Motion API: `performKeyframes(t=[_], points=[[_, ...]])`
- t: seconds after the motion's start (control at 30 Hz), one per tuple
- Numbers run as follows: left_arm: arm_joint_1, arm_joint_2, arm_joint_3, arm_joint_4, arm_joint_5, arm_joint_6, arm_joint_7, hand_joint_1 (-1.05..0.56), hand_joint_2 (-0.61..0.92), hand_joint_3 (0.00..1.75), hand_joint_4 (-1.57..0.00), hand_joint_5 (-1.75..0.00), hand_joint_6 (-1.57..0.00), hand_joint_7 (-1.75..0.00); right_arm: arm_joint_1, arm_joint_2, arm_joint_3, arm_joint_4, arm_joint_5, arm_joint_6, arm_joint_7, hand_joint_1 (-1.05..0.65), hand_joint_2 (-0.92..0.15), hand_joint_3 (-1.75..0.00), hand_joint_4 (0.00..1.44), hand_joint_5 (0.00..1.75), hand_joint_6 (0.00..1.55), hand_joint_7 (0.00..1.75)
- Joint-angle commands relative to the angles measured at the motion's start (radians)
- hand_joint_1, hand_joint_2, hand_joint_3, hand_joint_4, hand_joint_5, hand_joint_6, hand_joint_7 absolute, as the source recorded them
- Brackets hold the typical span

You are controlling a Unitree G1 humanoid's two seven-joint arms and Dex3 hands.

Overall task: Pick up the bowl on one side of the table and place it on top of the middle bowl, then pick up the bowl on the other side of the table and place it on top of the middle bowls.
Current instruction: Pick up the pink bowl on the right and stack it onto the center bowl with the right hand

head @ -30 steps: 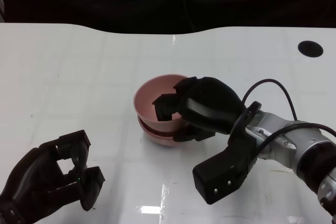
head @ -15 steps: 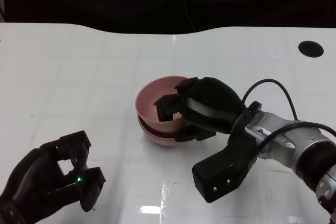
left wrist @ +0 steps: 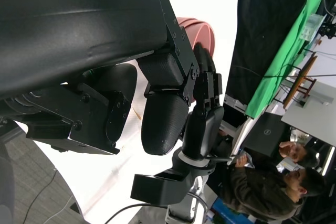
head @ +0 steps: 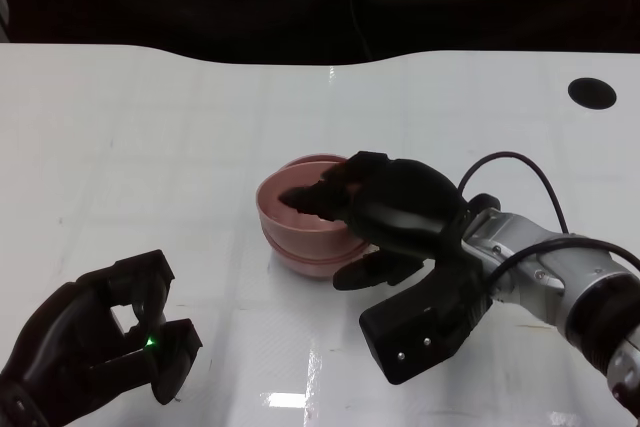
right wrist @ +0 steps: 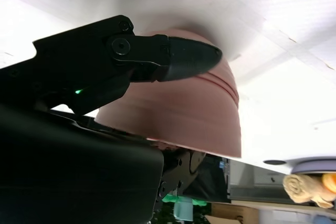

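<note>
Glossy white counter (head: 150,127), dark backdrop. Pink plastic bowl stack (head: 300,222) sitting at centre; top bowl now sinking level into the nest versus a second ago. Right hand (head: 385,212) at 3 o'clock opening to release its rim. Left hand (head: 100,342) at 7 o'clock, fingers curled, holding nothing. Stacking looks nearly finished.

The right hand (head: 385,212) opens to release the bowl stack (head: 300,232) — the left hand (head: 100,337) rests low, fingers curled, holding nothing.

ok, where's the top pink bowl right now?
Head view: top pink bowl sits nested in the pink stack at table centre, right hand on its right rim.
</note>
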Motion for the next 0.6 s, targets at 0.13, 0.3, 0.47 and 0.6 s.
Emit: performKeyframes(t=[0.13,0.3,0.47,0.6], points=[[0.007,0.009,0.009,-0.014,0.016,0.000,0.018,0.27,0.92,1.53,-1.20,-1.75,-1.00,-1.75,0.017,-0.025,0.025,-0.026,-0.033,0.036,0.001,-1.05,-0.92,-0.80,0.00,0.00,0.00,0.00],[0.006,0.006,0.012,-0.014,0.010,0.011,0.025,0.27,0.92,1.52,-1.19,-1.75,-0.99,-1.75,0.020,-0.034,0.038,-0.030,-0.043,0.043,0.003,-1.05,-0.92,-0.82,0.00,0.00,0.00,0.00],[0.007,0.005,0.010,-0.017,0.013,0.011,0.029,0.27,0.92,1.50,-1.17,-1.75,-0.98,-1.75,0.025,-0.034,0.044,-0.014,-0.046,0.040,-0.009,-1.05,-0.92,-0.82,0.00,0.00,0.00,0.00],[0.010,0.003,0.011,-0.026,0.013,0.018,0.042,0.27,0.92,1.51,-1.17,-1.75,-0.98,-1.75,0.028,-0.033,0.049,0.001,-0.047,0.043,-0.002,-1.05,-0.92,-0.81,0.00,0.00,0.00,0.00]])
